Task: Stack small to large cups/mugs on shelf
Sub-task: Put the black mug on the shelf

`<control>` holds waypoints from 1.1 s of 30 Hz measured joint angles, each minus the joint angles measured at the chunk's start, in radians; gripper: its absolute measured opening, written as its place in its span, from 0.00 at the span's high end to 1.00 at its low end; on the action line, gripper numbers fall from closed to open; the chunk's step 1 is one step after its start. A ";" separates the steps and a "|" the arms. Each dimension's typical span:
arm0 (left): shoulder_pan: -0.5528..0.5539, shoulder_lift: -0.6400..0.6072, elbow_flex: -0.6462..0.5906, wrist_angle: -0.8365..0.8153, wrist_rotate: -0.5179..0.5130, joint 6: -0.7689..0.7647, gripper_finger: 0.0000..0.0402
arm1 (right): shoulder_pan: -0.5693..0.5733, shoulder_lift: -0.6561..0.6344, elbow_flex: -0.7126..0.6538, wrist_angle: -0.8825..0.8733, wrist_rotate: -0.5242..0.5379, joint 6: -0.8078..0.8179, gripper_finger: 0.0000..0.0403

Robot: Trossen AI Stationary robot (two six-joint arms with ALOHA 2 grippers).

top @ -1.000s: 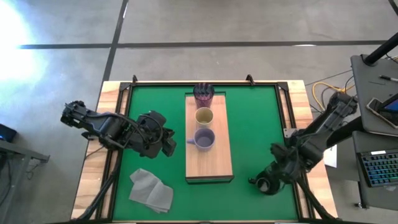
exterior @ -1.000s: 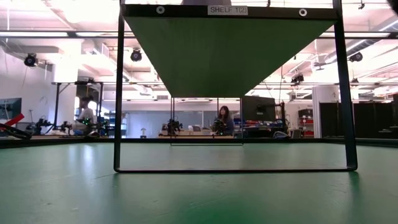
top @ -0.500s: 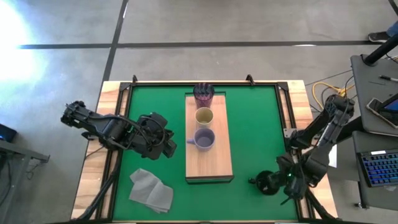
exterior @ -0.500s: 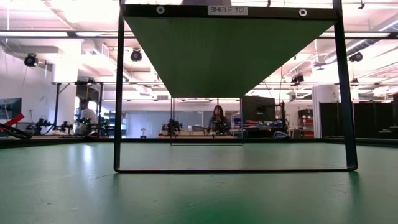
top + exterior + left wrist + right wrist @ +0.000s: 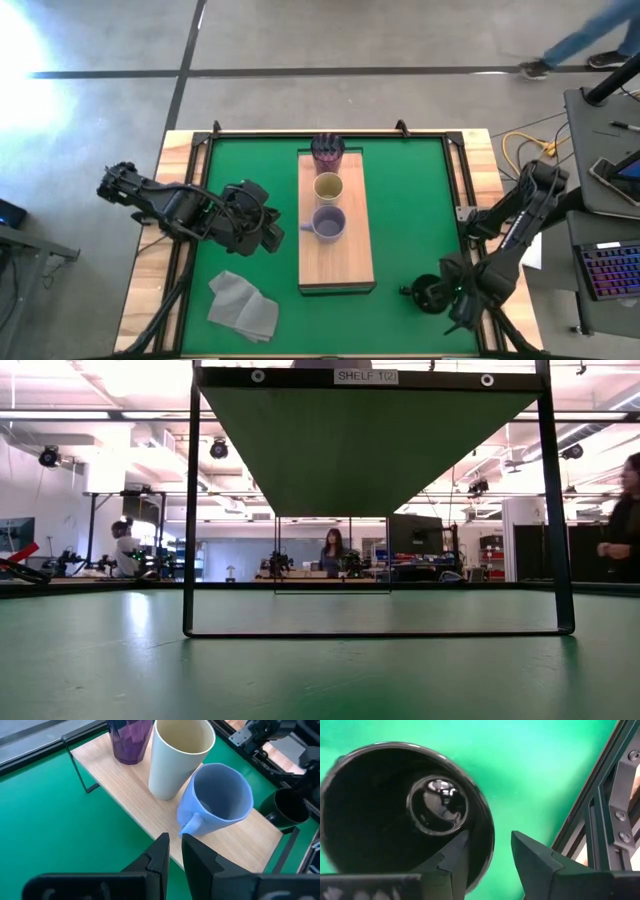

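Note:
The light-wood shelf (image 5: pixel 336 250) stands on the green mat; the low view shows its underside (image 5: pixel 365 450). On it stand, in a row from far to near, the purple ribbed tumbler (image 5: pixel 327 153), the cream cup (image 5: pixel 328 187) and the lavender mug (image 5: pixel 329 224). They also show in the left wrist view, with the lavender mug (image 5: pixel 220 802) nearest. The black mug (image 5: pixel 428 294) stands upright on the mat, right of the shelf's near end. My right gripper (image 5: pixel 490 857) is open at it, one finger inside the mug (image 5: pixel 395 815) and one outside its rim. My left gripper (image 5: pixel 175 852) is shut and empty, left of the shelf.
A grey cloth (image 5: pixel 243 306) lies crumpled on the mat near the front left. The shelf's thin dark legs (image 5: pixel 188 510) stand on the mat. A dark frame rail (image 5: pixel 600 805) runs along the mat's right edge next to the black mug. People show in the room beyond.
My right arm has swung its wrist toward the table's near right corner and now comes at the black mug from the right. The mug has stayed where it was. A person has walked past beyond the far edge.

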 joint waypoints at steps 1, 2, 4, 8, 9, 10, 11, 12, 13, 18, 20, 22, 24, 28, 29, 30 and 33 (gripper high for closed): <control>0.000 0.000 -0.001 0.005 0.000 0.000 0.91 | 0.000 0.006 -0.004 0.001 0.000 0.002 0.66; 0.000 0.000 -0.001 0.005 0.000 0.000 0.91 | 0.000 0.011 -0.009 0.003 0.002 0.003 0.66; 0.000 0.000 -0.002 0.006 0.000 0.000 0.91 | -0.001 0.017 -0.021 0.017 0.003 0.003 0.67; 0.000 0.000 -0.002 0.006 0.000 0.000 0.91 | -0.002 0.016 -0.046 0.057 0.003 0.004 0.69; 0.000 0.000 -0.002 0.006 0.000 0.000 0.91 | -0.003 0.016 -0.049 0.057 0.001 0.004 0.70; 0.000 0.000 -0.002 0.006 0.000 0.000 0.91 | -0.003 0.016 -0.051 0.058 0.000 0.004 0.71; 0.000 0.000 -0.002 0.006 0.000 0.000 0.91 | -0.003 0.015 -0.052 0.059 0.000 0.003 0.73; 0.000 0.000 -0.002 0.006 0.000 0.000 0.91 | -0.003 0.015 -0.053 0.060 0.000 0.002 0.75; 0.000 0.000 -0.002 0.006 0.000 0.000 0.91 | -0.003 0.015 -0.053 0.061 0.000 -0.001 0.78; 0.000 0.000 -0.002 0.006 0.000 0.005 0.91 | -0.004 0.013 -0.053 0.065 0.005 -0.010 0.94; 0.000 0.000 -0.002 0.006 0.000 0.007 0.91 | -0.004 0.011 -0.053 0.071 0.006 -0.020 0.95; 0.000 0.000 -0.002 0.006 0.000 0.007 0.91 | -0.004 0.010 -0.053 0.086 0.004 -0.028 0.95; 0.000 0.000 -0.002 0.006 0.000 0.007 0.91 | -0.004 0.004 -0.053 0.095 -0.004 -0.031 0.96; 0.000 0.000 -0.002 0.006 0.000 0.008 0.91 | -0.005 -0.035 -0.050 0.083 -0.019 -0.031 0.96; 0.000 0.000 -0.002 0.006 0.000 0.008 0.91 | -0.008 -0.048 -0.040 0.081 -0.028 -0.030 0.96; 0.000 0.000 -0.002 0.006 0.000 0.008 0.91 | -0.011 -0.065 -0.027 0.077 -0.034 -0.030 0.96; 0.000 0.000 -0.002 0.006 -0.001 0.009 0.91 | -0.012 -0.114 0.038 0.026 -0.026 -0.031 0.96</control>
